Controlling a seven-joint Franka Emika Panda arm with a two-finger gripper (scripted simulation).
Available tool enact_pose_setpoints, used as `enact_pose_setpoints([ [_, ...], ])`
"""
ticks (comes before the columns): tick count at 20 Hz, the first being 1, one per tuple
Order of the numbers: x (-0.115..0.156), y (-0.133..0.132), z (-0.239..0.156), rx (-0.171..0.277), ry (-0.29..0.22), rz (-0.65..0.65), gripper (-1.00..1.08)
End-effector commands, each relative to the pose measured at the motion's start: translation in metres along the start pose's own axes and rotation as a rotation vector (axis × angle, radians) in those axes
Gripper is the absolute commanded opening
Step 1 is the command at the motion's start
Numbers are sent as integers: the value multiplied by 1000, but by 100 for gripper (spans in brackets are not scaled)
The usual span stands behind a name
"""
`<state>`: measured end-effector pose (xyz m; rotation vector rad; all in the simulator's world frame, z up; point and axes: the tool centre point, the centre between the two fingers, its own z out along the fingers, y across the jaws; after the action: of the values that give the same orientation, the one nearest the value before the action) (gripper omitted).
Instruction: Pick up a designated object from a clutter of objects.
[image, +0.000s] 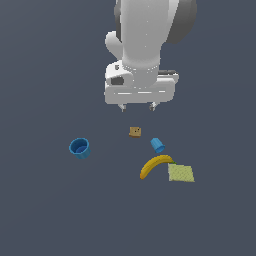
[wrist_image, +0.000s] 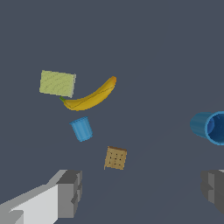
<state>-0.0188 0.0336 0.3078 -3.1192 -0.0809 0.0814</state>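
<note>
The jaws are seen spread wide and empty, well above the tan cube. The banana's stem end is touched by the square pad (image: 181, 173), with the small cup (image: 158, 145) just beside it; either could be snagged or knocked during a misaligned descent.

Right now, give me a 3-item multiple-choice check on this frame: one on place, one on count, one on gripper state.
1. What does the stem end of the banana lie next to?
A. the larger blue cup
B. the yellow-green square pad
C. the tan cube

2. How many blue cups are there?
A. one
B. two
C. three

3. What is the gripper doing?
A. open, holding nothing
B. shut on the banana
C. shut on the cube

Answers:
1 B: the banana's end meets the yellow-green square pad.
2 B: the larger blue cup and the smaller blue cup.
3 A: the wrist view shows its fingers wide apart above the tan cube.
</note>
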Motion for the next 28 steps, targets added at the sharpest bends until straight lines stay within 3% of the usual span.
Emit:
enact_pose_setpoints([
  [1, 0, 0, 0, 0, 0, 0, 100],
  [17, 9, 1, 2, -7, 9, 34, 100],
  [28, 24, -9, 24, -3, 14, 164, 100],
])
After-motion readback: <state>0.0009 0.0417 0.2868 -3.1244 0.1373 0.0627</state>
